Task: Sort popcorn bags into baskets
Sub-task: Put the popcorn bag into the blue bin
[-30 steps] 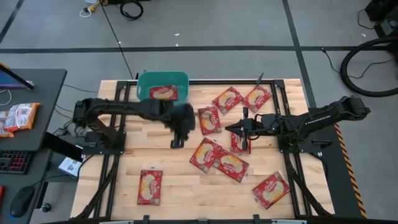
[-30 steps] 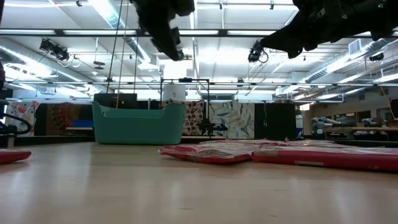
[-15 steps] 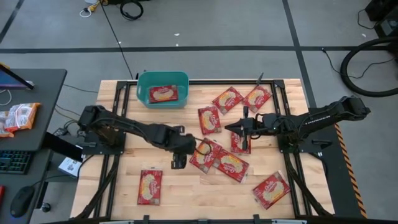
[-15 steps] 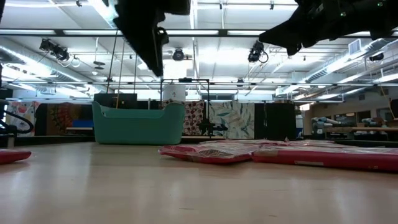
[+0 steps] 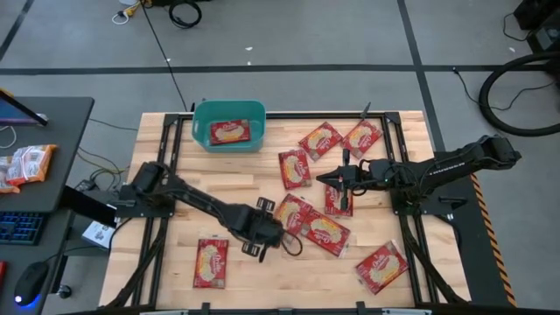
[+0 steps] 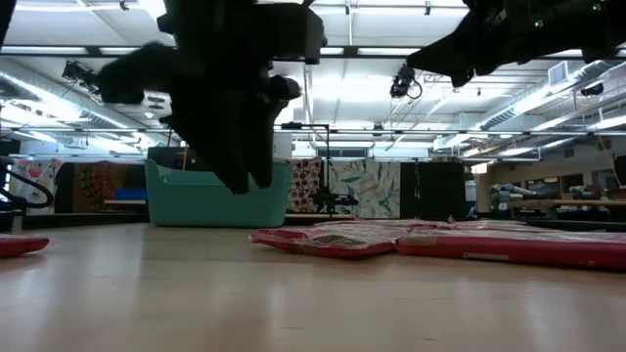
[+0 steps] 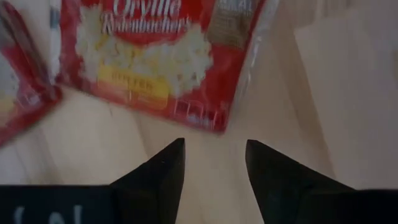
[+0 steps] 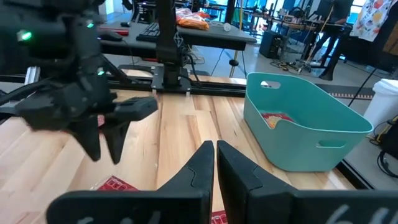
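Note:
Several red popcorn bags lie flat on the wooden table, and one more bag (image 5: pixel 229 132) lies inside the teal basket (image 5: pixel 201 112) at the far edge. My left gripper (image 5: pixel 267 245) hangs open just above the table, near the table's middle. Its fingers (image 7: pixel 163 171) point at the near edge of a bag (image 7: pixel 158 56) in the middle cluster (image 5: pixel 290 216) without touching it. My right gripper (image 5: pixel 335 180) hovers shut over the table's middle, right of a bag (image 5: pixel 295 168). The right wrist view shows the basket (image 8: pixel 305 127) and my left gripper (image 8: pixel 106 140).
Other bags lie at the far right (image 5: pixel 361 137), near right (image 5: pixel 381 267) and near left (image 5: pixel 211 262). Bare wood stretches along the table's left side. A desk to the table's left carries paler orange-and-white packets (image 5: pixel 26 164) and a keyboard.
My left gripper has swung from beside the basket toward the table's near edge and come down, ending low over bare wood just left of the bags in the middle cluster. My right arm has kept still, and no bag has moved.

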`<action>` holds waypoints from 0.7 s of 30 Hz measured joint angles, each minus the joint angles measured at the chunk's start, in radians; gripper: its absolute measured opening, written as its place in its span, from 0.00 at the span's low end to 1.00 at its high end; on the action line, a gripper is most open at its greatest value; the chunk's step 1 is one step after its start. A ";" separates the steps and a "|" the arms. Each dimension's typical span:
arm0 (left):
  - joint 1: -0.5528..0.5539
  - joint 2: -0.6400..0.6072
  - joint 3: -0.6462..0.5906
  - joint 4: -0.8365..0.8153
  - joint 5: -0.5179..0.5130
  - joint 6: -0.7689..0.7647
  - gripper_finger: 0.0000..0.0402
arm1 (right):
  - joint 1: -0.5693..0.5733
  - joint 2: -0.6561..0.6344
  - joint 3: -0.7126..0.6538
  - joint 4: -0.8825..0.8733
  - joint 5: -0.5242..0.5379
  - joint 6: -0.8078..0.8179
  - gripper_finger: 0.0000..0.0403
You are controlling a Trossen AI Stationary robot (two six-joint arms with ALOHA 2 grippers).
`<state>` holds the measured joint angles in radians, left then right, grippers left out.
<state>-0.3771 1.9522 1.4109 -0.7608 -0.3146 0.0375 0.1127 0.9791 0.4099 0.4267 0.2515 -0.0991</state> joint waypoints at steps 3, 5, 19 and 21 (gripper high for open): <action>-0.028 0.030 0.000 0.047 -0.066 0.007 0.46 | 0.000 0.000 0.000 0.000 0.000 0.001 0.06; -0.045 0.049 0.000 0.060 -0.096 0.027 0.49 | 0.000 0.000 0.000 0.000 0.000 0.001 0.06; -0.073 0.142 0.000 0.079 -0.204 0.063 0.47 | 0.000 0.000 0.000 0.002 0.000 0.002 0.06; -0.073 0.143 0.000 0.078 -0.214 0.061 0.45 | 0.000 0.000 0.000 0.002 0.000 0.002 0.06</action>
<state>-0.4496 2.0951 1.4113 -0.6829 -0.5287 0.0988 0.1127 0.9791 0.4103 0.4286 0.2513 -0.0973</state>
